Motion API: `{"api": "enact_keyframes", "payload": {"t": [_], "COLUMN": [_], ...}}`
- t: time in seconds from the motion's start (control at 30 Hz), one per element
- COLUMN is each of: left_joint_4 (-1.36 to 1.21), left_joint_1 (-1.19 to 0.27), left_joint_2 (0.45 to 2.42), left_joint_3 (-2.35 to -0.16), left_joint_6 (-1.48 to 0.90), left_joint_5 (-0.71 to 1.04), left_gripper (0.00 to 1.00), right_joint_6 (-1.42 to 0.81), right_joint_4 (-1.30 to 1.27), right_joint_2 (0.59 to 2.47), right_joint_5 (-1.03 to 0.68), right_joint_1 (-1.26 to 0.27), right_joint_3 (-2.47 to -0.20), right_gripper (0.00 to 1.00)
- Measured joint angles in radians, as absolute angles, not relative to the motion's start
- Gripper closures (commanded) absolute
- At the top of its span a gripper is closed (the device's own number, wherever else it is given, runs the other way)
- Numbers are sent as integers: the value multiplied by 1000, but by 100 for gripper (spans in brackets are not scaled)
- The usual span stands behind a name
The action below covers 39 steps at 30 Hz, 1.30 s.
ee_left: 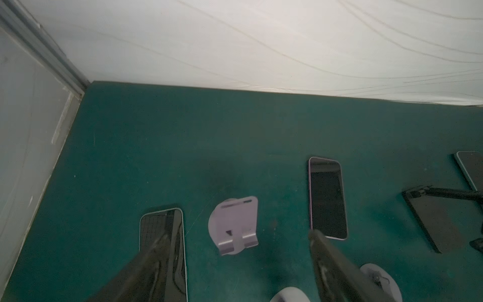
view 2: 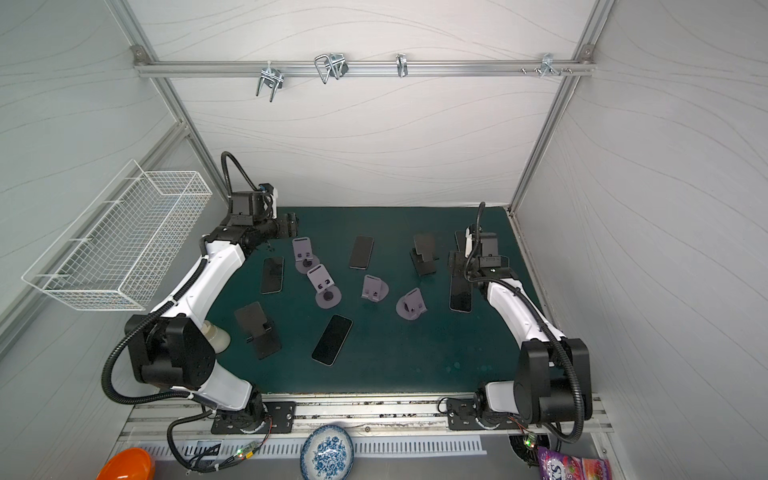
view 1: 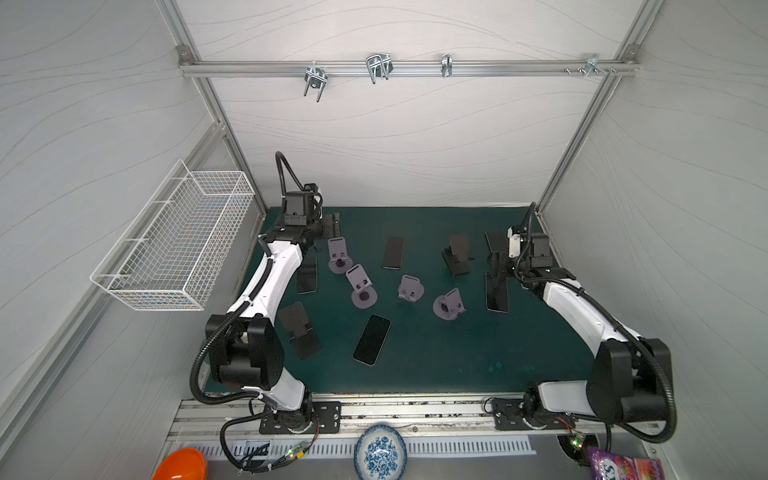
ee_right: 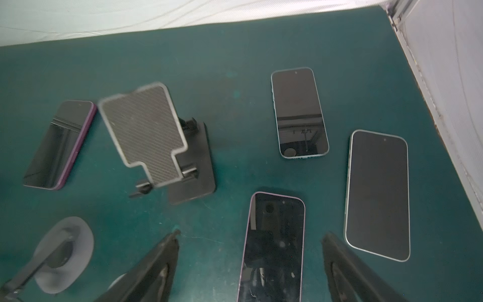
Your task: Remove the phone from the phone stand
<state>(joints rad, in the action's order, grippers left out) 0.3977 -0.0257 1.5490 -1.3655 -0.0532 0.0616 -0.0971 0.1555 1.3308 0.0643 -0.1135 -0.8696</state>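
Observation:
My right gripper (ee_right: 251, 235) is open and hovers over a dark phone with a purple rim (ee_right: 274, 245), which lies flat on the green mat (ee_right: 222, 65) between the spread fingers without touching them. In a top view this phone (view 1: 497, 293) lies just in front of the right gripper (view 1: 495, 264). An empty black phone stand (ee_right: 146, 136) stands beside it. My left gripper (ee_left: 237, 238) is open at the back left, above an empty purple stand (ee_left: 235, 224). Every phone in view lies flat on the mat.
Other phones (view 1: 393, 252) (view 1: 372, 339) (view 1: 307, 274) and purple stands (view 1: 360, 286) (view 1: 410, 289) (view 1: 449, 303) are scattered over the mat, with a second black stand (view 1: 299, 328) at front left. A wire basket (view 1: 174, 237) hangs on the left wall.

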Motion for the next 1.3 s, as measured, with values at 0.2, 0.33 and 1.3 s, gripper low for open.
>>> {"api": "enact_keyframes", "payload": {"t": [0.2, 0.33, 1.3], "left_joint_4": [274, 163, -292], "left_joint_1": [73, 121, 144], "left_joint_2": [1511, 1501, 1412], "left_joint_3": [-1188, -1077, -570], "left_joint_6": [-60, -63, -38], "left_joint_5": [120, 134, 107], "left_gripper": [15, 15, 13], "right_joint_6": [-63, -43, -28], "right_joint_4": [-32, -132, -650], "right_joint_2": [1322, 1330, 1480], "right_joint_5": [63, 46, -136], "right_joint_1": [-94, -80, -23], "right_joint_3": [-731, -682, -438], "right_gripper": [11, 11, 11]}}
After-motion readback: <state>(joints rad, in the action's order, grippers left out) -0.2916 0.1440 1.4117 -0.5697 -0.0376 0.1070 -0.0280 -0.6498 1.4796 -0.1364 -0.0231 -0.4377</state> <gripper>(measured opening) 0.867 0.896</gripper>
